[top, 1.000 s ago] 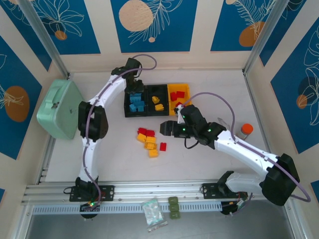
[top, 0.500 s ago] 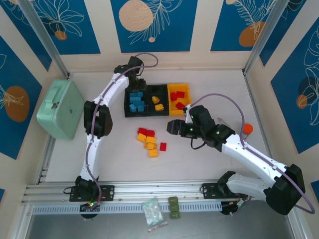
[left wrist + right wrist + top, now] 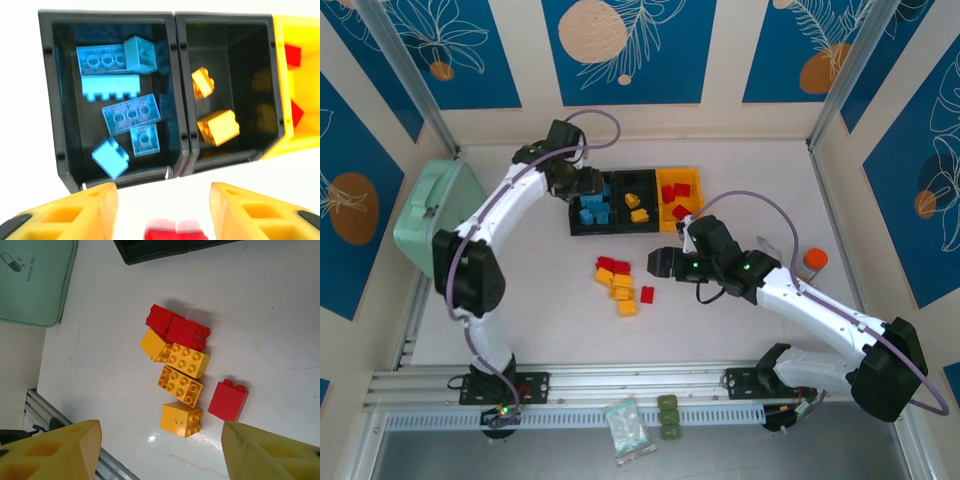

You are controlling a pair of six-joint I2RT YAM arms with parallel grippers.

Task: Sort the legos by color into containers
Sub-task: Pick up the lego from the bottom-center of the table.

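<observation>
Now your left gripper and right gripper both stand open, empty.
The left hovers at the near rim of the black bin of blue legos, in the container row toward the table's far edge; the right hangs over loose red and yellow-orange legos midway to the near edge.

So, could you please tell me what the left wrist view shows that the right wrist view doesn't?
Left wrist: the bins' insides, blue bricks in the left black bin, two yellow-orange bricks in the middle bin, red bricks in the yellow bin. Right wrist: the loose pile, four yellow-orange and three red, and the green case. Both: the black bins' outer walls and the table.
</observation>
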